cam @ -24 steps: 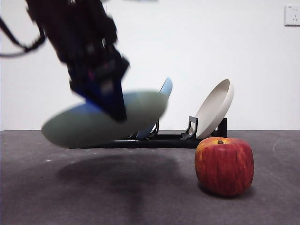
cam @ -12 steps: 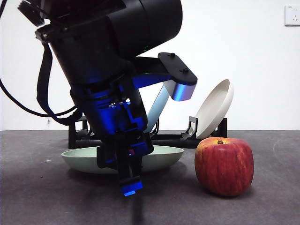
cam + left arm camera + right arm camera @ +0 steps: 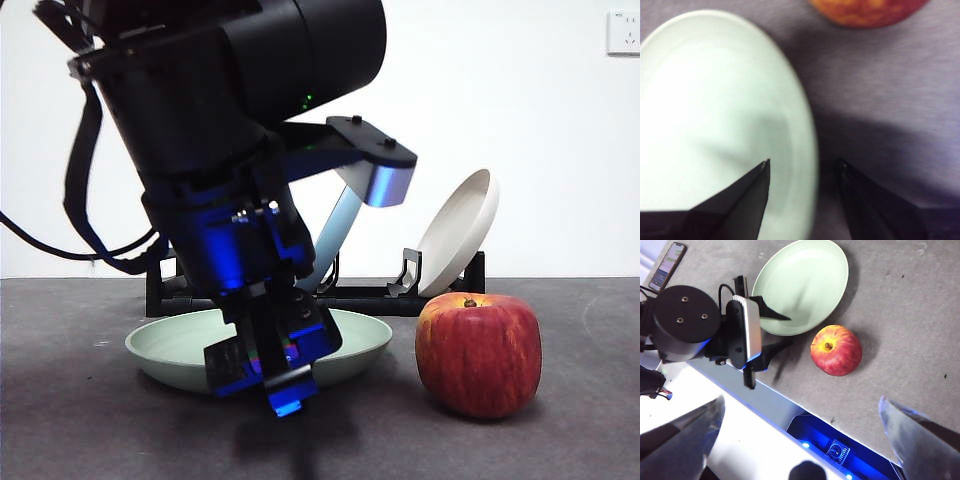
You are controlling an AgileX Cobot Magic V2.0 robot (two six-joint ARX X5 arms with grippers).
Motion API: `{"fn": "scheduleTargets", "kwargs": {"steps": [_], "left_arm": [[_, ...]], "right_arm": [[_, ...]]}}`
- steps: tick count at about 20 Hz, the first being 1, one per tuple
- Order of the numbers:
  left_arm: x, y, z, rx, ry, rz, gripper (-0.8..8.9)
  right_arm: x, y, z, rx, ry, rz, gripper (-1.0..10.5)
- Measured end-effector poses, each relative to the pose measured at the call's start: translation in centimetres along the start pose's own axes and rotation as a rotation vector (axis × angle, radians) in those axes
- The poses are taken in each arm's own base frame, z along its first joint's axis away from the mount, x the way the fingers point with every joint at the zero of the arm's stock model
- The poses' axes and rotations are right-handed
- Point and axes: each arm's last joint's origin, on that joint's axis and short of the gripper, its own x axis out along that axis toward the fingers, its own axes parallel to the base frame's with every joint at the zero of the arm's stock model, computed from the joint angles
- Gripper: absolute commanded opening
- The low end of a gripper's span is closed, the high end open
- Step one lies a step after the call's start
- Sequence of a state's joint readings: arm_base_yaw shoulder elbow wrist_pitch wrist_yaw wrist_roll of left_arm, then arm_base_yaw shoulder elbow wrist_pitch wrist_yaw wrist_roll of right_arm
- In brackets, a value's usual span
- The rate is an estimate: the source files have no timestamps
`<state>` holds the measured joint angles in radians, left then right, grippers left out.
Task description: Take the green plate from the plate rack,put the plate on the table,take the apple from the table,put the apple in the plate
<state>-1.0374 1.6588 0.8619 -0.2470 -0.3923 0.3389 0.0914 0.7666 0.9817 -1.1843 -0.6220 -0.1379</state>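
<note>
The green plate (image 3: 345,340) lies flat on the table (image 3: 560,440), in front of the plate rack (image 3: 380,297), so the placing step looks done; the left gripper (image 3: 802,167) hangs over its near rim, jaws spread with one over the plate and one outside, gripping nothing; the apple (image 3: 478,354) sits just beyond them; the right gripper (image 3: 800,407) waits high, wide apart.
</note>
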Motion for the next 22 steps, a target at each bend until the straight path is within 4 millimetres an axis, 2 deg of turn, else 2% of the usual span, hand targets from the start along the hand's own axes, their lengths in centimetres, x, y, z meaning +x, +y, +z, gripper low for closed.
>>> {"fn": "scheduleTargets", "kwargs": {"steps": [3,6,9,11,15,19,22], "left_arm": [[-2.0,0.9,0.6,-0.046,-0.014,-0.005,2.26],[-6.3,3.2,2.5,-0.15,-0.124,0.021,2.26],[-10.3,4.9,3.1,-0.217,-0.167,0.012,2.25],[-13.4,6.2,3.2,-0.272,-0.212,-0.037,2.24],[-19.3,8.2,2.5,-0.388,-0.348,-0.153,2.2],[-22.1,8.8,1.1,-0.42,-0.354,-0.2,2.2],[-22.8,8.9,0.3,-0.431,-0.347,-0.204,2.2]], "right_arm": [[0.2,-0.1,0.1,0.006,0.008,0.001,7.2],[1.0,-0.5,0.9,0.003,0.019,0.013,7.2],[2.6,-1.0,2.1,-0.019,0.048,0.037,7.2],[4.3,-1.3,3.0,-0.048,0.096,0.005,7.2],[9.0,-1.2,4.6,-0.148,0.198,-0.052,7.2],[14.0,-0.8,4.9,-0.218,0.319,-0.102,7.2],[16.1,-0.6,4.7,-0.244,0.366,-0.132,7.2]]}}
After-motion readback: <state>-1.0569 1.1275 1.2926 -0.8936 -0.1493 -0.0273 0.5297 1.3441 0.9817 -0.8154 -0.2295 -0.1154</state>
